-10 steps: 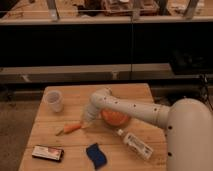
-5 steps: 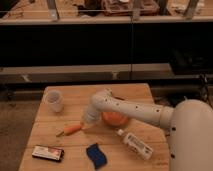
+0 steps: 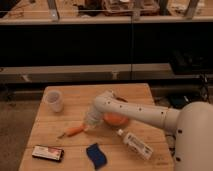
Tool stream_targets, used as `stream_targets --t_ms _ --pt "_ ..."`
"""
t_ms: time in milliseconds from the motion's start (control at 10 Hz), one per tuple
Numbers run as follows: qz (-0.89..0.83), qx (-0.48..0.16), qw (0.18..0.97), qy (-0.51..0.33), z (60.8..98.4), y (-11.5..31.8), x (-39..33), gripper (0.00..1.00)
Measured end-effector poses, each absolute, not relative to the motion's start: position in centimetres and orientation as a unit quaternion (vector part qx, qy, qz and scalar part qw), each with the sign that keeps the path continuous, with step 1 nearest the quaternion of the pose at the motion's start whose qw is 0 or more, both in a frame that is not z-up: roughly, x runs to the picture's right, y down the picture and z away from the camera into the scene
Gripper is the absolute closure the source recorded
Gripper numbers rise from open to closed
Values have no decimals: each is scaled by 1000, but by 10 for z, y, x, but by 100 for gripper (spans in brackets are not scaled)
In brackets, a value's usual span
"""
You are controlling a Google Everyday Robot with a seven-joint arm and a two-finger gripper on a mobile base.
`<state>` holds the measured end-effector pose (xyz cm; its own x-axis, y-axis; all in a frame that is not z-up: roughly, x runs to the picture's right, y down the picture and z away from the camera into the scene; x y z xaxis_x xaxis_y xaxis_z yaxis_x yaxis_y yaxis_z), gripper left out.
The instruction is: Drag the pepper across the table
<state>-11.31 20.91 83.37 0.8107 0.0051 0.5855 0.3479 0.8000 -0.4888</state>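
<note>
**Gripper low at the thick end of the pepper**

The gripper [image 3: 90,123] was down at the table [image 3: 75,97], near the middle of the wooden top, at the end of the white arm [image 3: 135,111] that reached in from the right side. The pepper [image 3: 73,131] lay flat on the table just to the lower left of the gripper. Its thick orange end pointed toward the gripper and seemed to touch it or nearly touch it, and its thin stem tip pointed away to the left. Whether the gripper was holding the pepper or only resting beside it, I cannot tell.

Directly behind the gripper, on its right, the orange bowl [image 3: 116,119] stood, partly covered by the arm. A clear plastic cup [image 3: 54,100] stood upright near the far left corner, well apart from the pepper. A flat dark packet [image 3: 48,153] with a light label lay near the front left edge. A blue sponge [image 3: 95,155] lay at the front edge, below the pepper and apart from it. A white bottle [image 3: 134,144] lay on its side at the front right, near the bowl. The planks to the left of the pepper's tip were bare up to the table edge.
</note>
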Motion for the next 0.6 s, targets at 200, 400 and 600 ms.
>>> stream_targets --t_ms 200,400,600 --pt "-98 -301 903 -291 831 214 -110 99" --pt "-99 -299 904 -290 829 216 -115 99" --pt "-98 -296 906 -287 825 218 -106 99"
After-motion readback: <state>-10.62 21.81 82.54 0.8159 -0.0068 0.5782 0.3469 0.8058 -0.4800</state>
